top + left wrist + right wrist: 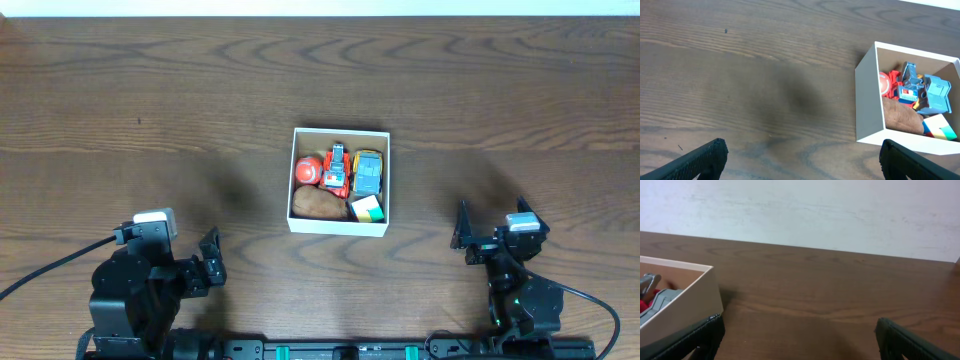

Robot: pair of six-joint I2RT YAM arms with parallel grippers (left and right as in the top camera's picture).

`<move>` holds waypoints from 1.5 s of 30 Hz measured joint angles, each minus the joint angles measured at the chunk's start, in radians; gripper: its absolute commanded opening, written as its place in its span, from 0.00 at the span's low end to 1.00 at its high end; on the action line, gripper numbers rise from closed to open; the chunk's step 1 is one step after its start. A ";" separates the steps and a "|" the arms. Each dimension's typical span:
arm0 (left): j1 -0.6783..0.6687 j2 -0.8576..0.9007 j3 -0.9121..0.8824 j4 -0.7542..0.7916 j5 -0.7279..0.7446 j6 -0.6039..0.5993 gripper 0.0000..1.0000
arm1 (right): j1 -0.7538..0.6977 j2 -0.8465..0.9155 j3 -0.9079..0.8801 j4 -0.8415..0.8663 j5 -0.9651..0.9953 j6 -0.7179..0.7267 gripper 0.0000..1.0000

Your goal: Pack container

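The container (338, 227) is a small square box with white walls and a brown inside, standing mid-table. In it lie a red ball (307, 170), a red toy (336, 170), a blue and yellow car (368, 172), a brown lump (318, 204) and a coloured cube (367, 208). My left gripper (800, 161) hangs open over bare wood, left of the container (869, 100) and nearer the front edge. My right gripper (797, 341) is open too, right of the container (687, 302), with nothing between its fingers. Overhead, the left gripper (175, 248) and right gripper (492, 228) sit near the front edge.
The dark wooden table (150, 90) stretches bare around the container on all sides. A pale wall (805, 210) rises behind the table's far edge. Both arm bases stand at the front edge, with a black cable (50, 268) trailing from the left one.
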 measured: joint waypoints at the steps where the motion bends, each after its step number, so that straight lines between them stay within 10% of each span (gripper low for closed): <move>1: 0.000 0.000 0.000 0.000 0.000 0.000 0.98 | 0.000 0.000 0.000 0.000 0.000 0.000 0.99; 19: 0.039 -0.083 -0.070 0.014 -0.001 0.046 0.98 | 0.000 0.000 0.000 0.000 0.000 0.000 0.99; 38: 0.103 -0.402 -0.751 0.949 -0.001 0.163 0.98 | 0.000 0.000 -0.001 0.001 0.003 0.000 0.99; 45: 0.113 -0.402 -0.798 1.006 -0.001 0.255 0.98 | 0.000 0.000 -0.001 0.001 0.003 0.000 0.99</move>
